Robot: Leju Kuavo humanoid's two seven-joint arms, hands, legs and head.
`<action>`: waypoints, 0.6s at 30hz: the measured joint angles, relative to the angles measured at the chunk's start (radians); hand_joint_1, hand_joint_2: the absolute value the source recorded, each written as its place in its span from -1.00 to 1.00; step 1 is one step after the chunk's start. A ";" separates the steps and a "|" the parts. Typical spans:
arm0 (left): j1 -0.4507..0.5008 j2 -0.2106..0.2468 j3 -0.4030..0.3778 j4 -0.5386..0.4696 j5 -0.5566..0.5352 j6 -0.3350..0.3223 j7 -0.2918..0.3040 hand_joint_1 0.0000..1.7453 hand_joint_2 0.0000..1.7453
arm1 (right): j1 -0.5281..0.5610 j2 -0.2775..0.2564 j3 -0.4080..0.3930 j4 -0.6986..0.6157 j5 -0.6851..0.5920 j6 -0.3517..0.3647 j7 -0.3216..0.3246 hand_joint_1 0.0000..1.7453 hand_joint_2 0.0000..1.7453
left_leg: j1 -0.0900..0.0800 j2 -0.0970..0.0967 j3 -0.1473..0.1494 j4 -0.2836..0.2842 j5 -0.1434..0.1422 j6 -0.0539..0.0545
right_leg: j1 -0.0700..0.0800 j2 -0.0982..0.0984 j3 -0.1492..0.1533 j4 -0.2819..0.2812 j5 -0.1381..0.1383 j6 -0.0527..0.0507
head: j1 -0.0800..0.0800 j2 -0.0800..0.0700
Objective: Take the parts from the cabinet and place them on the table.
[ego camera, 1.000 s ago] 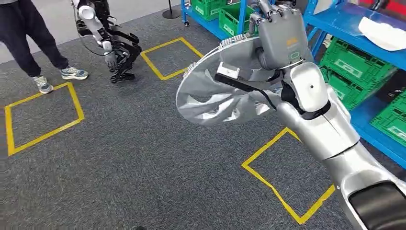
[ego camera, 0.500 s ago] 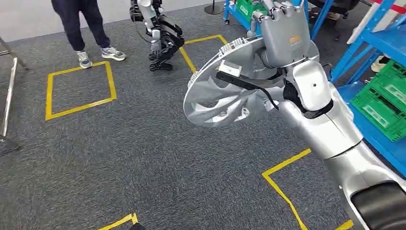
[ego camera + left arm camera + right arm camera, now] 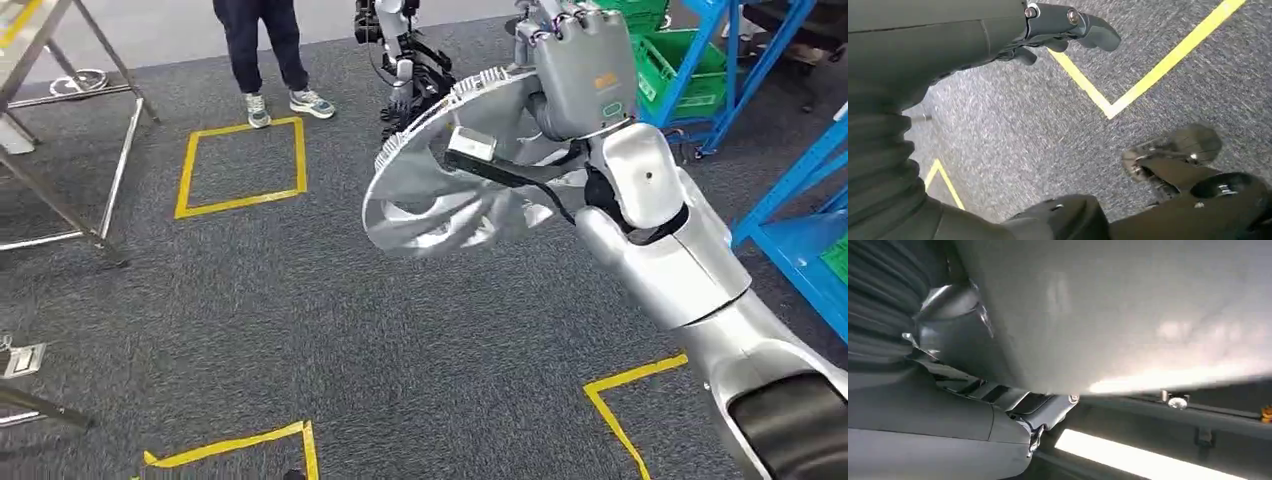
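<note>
At the far left of the head view stands a metal frame with slanted legs on the grey carpet. Just right of it a yellow tape square is marked on the floor, and a person in dark trousers and light sneakers stands at its far edge. Further right, another robot with dark legs stands on the carpet, partly hidden behind the raised part.

In the middle of the view is the round silver part, a disc with a finned rim and spoked cut-outs, held up in the air and tilted so its face turns toward the left. The right hand sits at the disc's upper right edge, its grey back toward the camera and its fingers wrapped over the rim, gripping the part; the silver right arm runs down to the lower right corner. In the right wrist view the pale surface of the part lies right against the hand.

At the right edge are blue shelf racks with green crates on them.

In the left wrist view the left hand hangs over the carpet above a yellow tape corner, holding nothing, its dark fingers loosely bent and apart.
</note>
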State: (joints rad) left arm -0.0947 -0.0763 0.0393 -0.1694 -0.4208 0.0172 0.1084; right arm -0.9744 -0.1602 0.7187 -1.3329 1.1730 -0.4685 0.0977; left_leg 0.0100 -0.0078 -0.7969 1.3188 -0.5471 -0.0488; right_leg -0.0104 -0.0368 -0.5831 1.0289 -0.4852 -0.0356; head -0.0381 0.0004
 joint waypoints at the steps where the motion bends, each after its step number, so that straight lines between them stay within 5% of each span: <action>1: -0.001 0.000 0.000 0.000 -0.003 0.000 0.009 -1.00 1.00 | 0.002 0.000 0.000 0.000 0.001 0.000 0.000 1.00 1.00 | 0.002 0.002 -0.004 0.014 0.003 -0.002 | 0.000 -0.013 0.000 0.000 0.000 0.000 | 0.000 0.000; 2: 0.000 0.000 0.000 0.000 -0.009 -0.002 0.020 -1.00 1.00 | 0.003 0.000 0.000 0.000 0.004 0.000 0.000 1.00 1.00 | 0.004 0.004 0.016 -0.019 0.027 -0.003 | 0.000 -0.026 0.001 0.000 -0.002 0.001 | 0.000 0.000; 4: 0.000 0.001 0.000 0.000 -0.015 -0.007 0.032 -1.00 1.00 | 0.003 0.000 0.000 -0.002 0.009 -0.002 0.005 1.00 1.00 | 0.005 0.026 0.105 -0.175 0.098 -0.003 | 0.000 -0.048 0.004 0.003 -0.006 0.007 | 0.000 0.000; 5: -0.002 0.000 0.000 0.000 -0.018 -0.010 0.035 -1.00 1.00 | 0.003 0.000 -0.001 -0.004 0.013 -0.003 0.010 1.00 1.00 | 0.002 0.082 0.155 -0.264 0.120 0.000 | 0.003 -0.057 0.006 0.005 -0.011 0.013 | 0.000 0.000; 6: -0.006 -0.001 0.000 0.000 -0.019 -0.012 0.038 -1.00 1.00 | 0.002 -0.001 -0.002 -0.006 0.016 -0.006 0.013 1.00 1.00 | -0.012 0.108 0.164 -0.281 0.109 0.012 | 0.014 -0.067 0.003 0.011 -0.016 0.020 | -0.003 0.000; 10: -0.010 -0.001 0.000 0.000 -0.021 -0.026 0.045 -1.00 1.00 | 0.008 -0.002 -0.003 -0.011 0.023 -0.008 0.017 1.00 1.00 | -0.011 0.049 0.155 -0.284 0.116 0.044 | 0.012 -0.111 0.014 0.003 -0.019 0.038 | 0.005 0.000; 11: -0.008 -0.002 0.000 0.000 -0.023 -0.030 0.048 -1.00 1.00 | 0.012 -0.005 -0.004 -0.012 0.024 -0.007 0.018 1.00 1.00 | -0.005 0.036 0.159 -0.289 0.120 0.051 | 0.005 -0.076 0.013 0.016 -0.032 0.047 | 0.006 0.000; 12: -0.008 -0.002 0.000 0.000 -0.024 -0.032 0.050 -1.00 1.00 | 0.013 -0.005 -0.005 -0.016 0.026 -0.008 0.017 1.00 1.00 | -0.003 0.025 0.157 -0.290 0.121 0.056 | 0.002 -0.013 -0.005 0.055 -0.058 0.048 | 0.008 0.000; 13: -0.011 0.000 0.000 0.000 -0.027 -0.034 0.051 -1.00 1.00 | 0.013 -0.006 -0.005 -0.019 0.027 -0.008 0.017 1.00 1.00 | -0.003 0.015 0.156 -0.290 0.123 0.060 | 0.000 0.019 -0.040 0.127 -0.097 0.049 | 0.011 0.000; 15: -0.017 0.001 0.000 0.000 -0.033 -0.042 0.049 -1.00 1.00 | 0.022 -0.018 -0.008 -0.019 0.028 -0.008 0.018 1.00 1.00 | -0.005 -0.017 0.153 -0.289 0.125 0.064 | 0.001 0.034 -0.122 0.289 -0.159 0.050 | 0.013 0.000; 16: -0.017 0.001 0.000 0.000 -0.036 -0.046 0.048 -1.00 1.00 | 0.029 -0.020 -0.008 -0.019 0.031 -0.007 0.018 1.00 1.00 | -0.006 -0.033 0.152 -0.288 0.125 0.065 | 0.001 0.036 -0.143 0.321 -0.157 0.049 | 0.013 0.000; 18: -0.014 0.001 0.000 0.000 -0.040 -0.050 0.047 -1.00 1.00 | 0.039 -0.023 -0.008 -0.019 0.031 -0.007 0.018 1.00 1.00 | -0.005 -0.064 0.151 -0.284 0.126 0.063 | 0.001 0.039 -0.116 0.246 -0.092 0.043 | 0.015 0.000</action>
State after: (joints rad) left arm -0.1086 -0.0755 0.0393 -0.1694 -0.4612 -0.0332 0.1553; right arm -0.9358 -0.1835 0.7111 -1.3523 1.2043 -0.4753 0.1152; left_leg 0.0046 -0.0716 -0.6457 1.0344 -0.4206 0.0142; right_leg -0.0092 0.0024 -0.6996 1.2749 -0.5774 0.0071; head -0.0233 0.0004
